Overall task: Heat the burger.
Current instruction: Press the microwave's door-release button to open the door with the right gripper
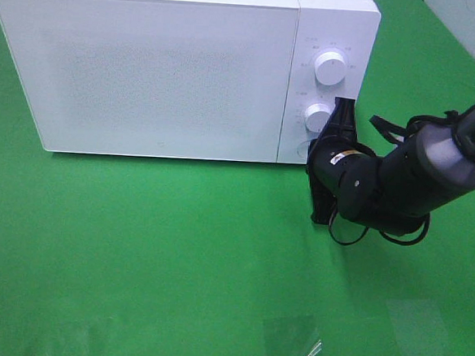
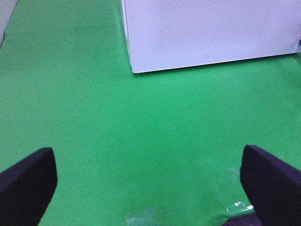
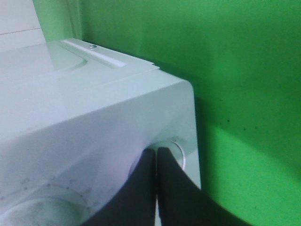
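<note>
1. Left gripper (image 2: 149, 188), black, two padded fingers (image 2: 26, 188): shown only in its own wrist view. Jaws spread wide with nothing between them, above bare cloth on the near left, well apart from the oven.

2. Green cloth table cover (image 1: 175, 247): spans the whole work surface and bears the oven at the far side.

3. White box-shaped microwave oven (image 1: 147, 66): stands at the far centre-left with its door closed. The door panel is frosted and the inside cannot be seen.

4. Two round white dials on the oven's right-hand control strip, upper (image 1: 331, 69) and lower (image 1: 317, 117).

5. Round white push-button (image 3: 178, 145): sits at the lower right corner of the control strip, below the dials.

6. Right gripper (image 3: 156, 153), black: jaws pressed together, gripping nothing, with the tips at the push-button. Whether they press it cannot be told.

7. Black and grey right arm (image 1: 417, 174): reaches in from the right edge.

8. Burger: not seen in any view, so its place and its relation to either gripper cannot be told.
</note>
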